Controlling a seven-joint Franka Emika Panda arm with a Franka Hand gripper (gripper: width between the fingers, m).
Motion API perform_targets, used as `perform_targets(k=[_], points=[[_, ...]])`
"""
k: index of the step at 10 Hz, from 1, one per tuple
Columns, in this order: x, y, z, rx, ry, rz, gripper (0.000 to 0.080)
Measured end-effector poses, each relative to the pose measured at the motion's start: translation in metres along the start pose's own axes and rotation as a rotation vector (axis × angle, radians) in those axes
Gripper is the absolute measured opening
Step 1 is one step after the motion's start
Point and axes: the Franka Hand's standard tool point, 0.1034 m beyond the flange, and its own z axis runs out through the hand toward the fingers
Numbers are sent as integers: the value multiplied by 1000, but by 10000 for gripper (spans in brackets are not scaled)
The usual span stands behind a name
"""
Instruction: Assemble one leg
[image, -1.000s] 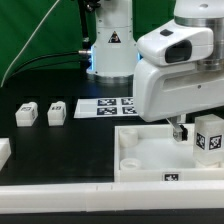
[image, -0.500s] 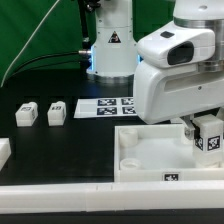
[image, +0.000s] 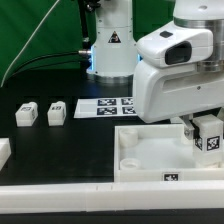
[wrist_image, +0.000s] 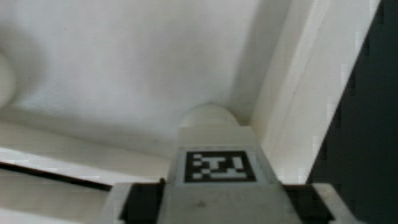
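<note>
My gripper (image: 199, 127) is shut on a leg (image: 210, 137), a small white block with a black-and-white tag, and holds it upright at the near right corner of the large white panel (image: 150, 152). In the wrist view the leg (wrist_image: 217, 160) sits between my two dark fingers (wrist_image: 143, 203), its tip pointing into the panel's corner by the raised rim (wrist_image: 294, 70). Whether the leg's end touches the panel is hidden. Two more legs (image: 27, 113) (image: 57, 112) lie on the black table at the exterior view's left.
The marker board (image: 106, 106) lies behind the panel. Another white part (image: 3, 152) shows at the exterior view's left edge. A white bar (image: 60, 200) runs along the front. The robot base (image: 110, 50) stands at the back.
A second ago a gap showed between my finger and the leg; the finger now sits against it and the leg has shifted slightly. Nothing moved in the last half second.
</note>
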Motion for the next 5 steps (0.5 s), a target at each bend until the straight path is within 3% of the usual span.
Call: perform_targets(k=[5], points=[[0, -5, 1, 11, 8, 605, 291]])
